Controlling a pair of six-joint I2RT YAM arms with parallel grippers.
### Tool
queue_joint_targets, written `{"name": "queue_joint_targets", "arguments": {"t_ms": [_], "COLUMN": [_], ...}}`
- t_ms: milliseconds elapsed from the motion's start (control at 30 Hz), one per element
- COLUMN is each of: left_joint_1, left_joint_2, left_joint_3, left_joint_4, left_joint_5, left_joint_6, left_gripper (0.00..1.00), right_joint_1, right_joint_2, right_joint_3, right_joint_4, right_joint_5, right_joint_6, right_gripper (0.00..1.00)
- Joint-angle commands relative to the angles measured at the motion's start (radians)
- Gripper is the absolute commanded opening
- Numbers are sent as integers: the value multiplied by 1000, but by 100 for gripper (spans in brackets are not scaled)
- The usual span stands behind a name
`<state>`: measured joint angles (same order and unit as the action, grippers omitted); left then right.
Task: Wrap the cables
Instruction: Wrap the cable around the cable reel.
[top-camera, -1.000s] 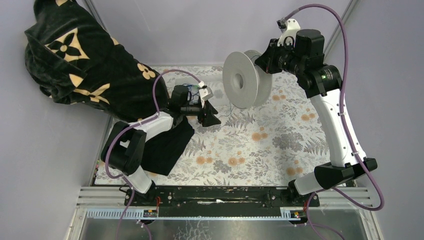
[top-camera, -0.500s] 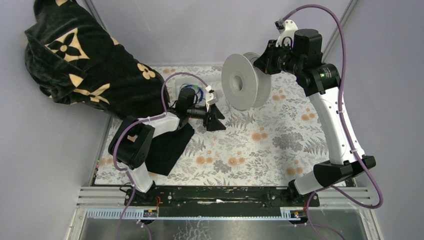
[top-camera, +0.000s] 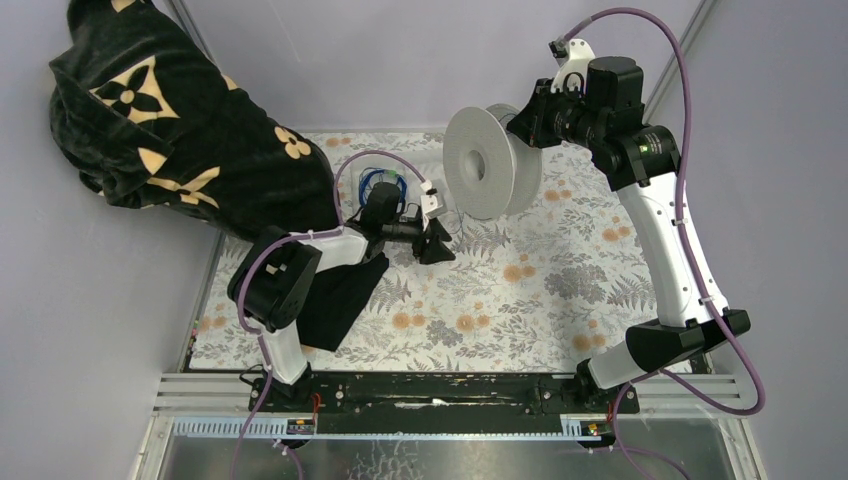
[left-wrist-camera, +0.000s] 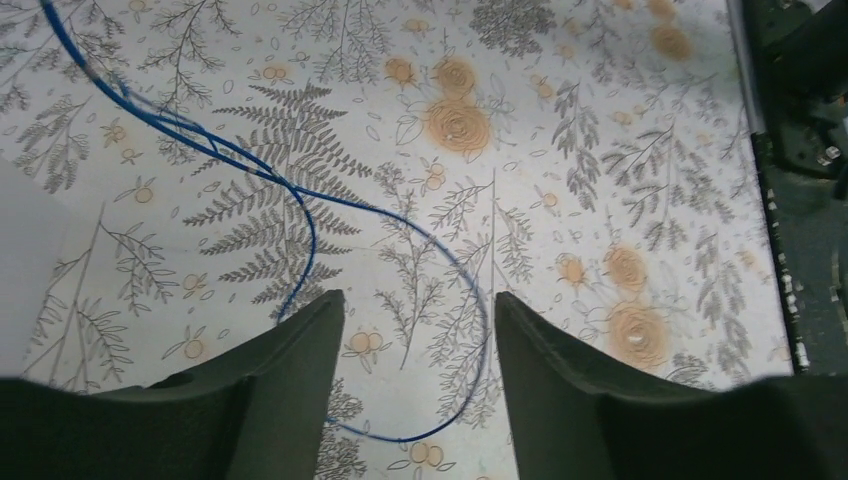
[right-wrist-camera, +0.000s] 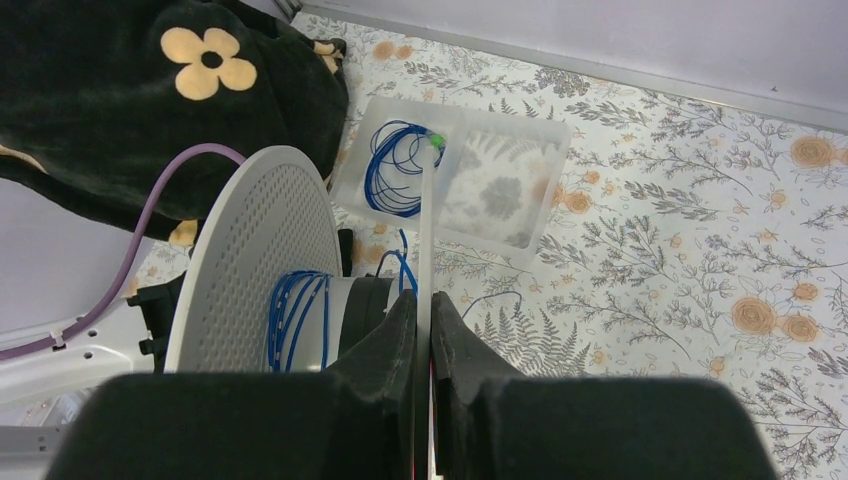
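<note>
A thin blue cable (left-wrist-camera: 300, 215) snakes over the flowered table and curls into a loop between the fingers of my left gripper (left-wrist-camera: 420, 305), which hangs open just above it, touching nothing. More blue cable is wound round the hub (right-wrist-camera: 295, 315) of a white spool (top-camera: 480, 160). My right gripper (right-wrist-camera: 425, 310) is shut on the edge of one spool flange (right-wrist-camera: 427, 230) and holds the spool off the table at the back. Further blue cable loops (right-wrist-camera: 400, 170) lie coiled in a clear tray (right-wrist-camera: 520, 165). In the top view my left gripper (top-camera: 432, 240) sits just in front of the spool.
A black garment with tan flower prints (top-camera: 170, 130) fills the back left, and a black cloth (top-camera: 340, 295) lies under the left arm. The clear tray (top-camera: 352, 172) sits behind the left wrist. Purple hoses (top-camera: 690, 200) run along both arms.
My left arm has come down a little, uncovering more of the tray with the blue coil behind it. The spool has stayed in place in the right gripper.
</note>
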<state>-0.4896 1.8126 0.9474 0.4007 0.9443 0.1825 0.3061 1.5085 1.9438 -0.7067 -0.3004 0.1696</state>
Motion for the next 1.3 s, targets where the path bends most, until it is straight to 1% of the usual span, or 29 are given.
{"name": "queue_joint_targets", "arguments": {"t_ms": [0, 67, 100, 167, 233, 333, 367, 433, 533, 667, 767, 867, 967, 1033, 1100, 1267], "left_joint_1": [-8, -13, -17, -27, -35, -49, -53, -68, -108, -203, -288, -331, -334, -334, -333, -318], "left_joint_2": [18, 25, 27, 31, 32, 25, 16, -8, -72, -152, -193, -226, -226, -223, -220, -205], "left_joint_3": [4, 15, 18, 30, 38, 61, 67, 69, 62, 79, 155, 247, 406, 499, 571, 715], "left_joint_4": [-12, -52, -76, -129, -178, -306, -360, -462, -595, -712, -826, -935, -1057, -1104, -1111, -1105], "left_joint_5": [-47, -29, -19, -11, -3, 16, 19, 28, 17, -50, -100, -92, -43, -38, -66, -190], "left_joint_6": [71, 96, 115, 155, 201, 298, 343, 441, 547, 632, 682, 693, 674, 617, 538, 359], "left_gripper": [55, 42, 38, 32, 22, 2, 0, 0, 0, 0, 0, 0, 0, 0, 0, 0], "right_joint_1": [-7, -10, -11, -14, -17, -20, -21, -23, -23, -24, -24, -24, -19, -9, 2, 38], "right_joint_2": [-11, -9, -6, -2, 4, 10, 12, 14, 14, 19, 34, 42, 36, 30, 17, -22], "right_joint_3": [48, 47, 50, 58, 68, 87, 90, 89, 61, -20, -91, -151, -239, -286, -349, -476], "right_joint_4": [72, 74, 75, 76, 76, 77, 81, 96, 147, 213, 260, 310, 365, 393, 421, 473], "right_joint_5": [-13, -3, 3, 9, 15, 58, 89, 153, 240, 320, 366, 408, 455, 475, 493, 511], "right_joint_6": [6, 3, 2, 1, 5, -2, -8, -26, -48, -59, -72, -102, -135, -156, -173, -199], "right_gripper": [0, 0, 0, 0, 0, 0, 0, 0, 0, 0, 0, 0, 0, 0, 0, 0]}}
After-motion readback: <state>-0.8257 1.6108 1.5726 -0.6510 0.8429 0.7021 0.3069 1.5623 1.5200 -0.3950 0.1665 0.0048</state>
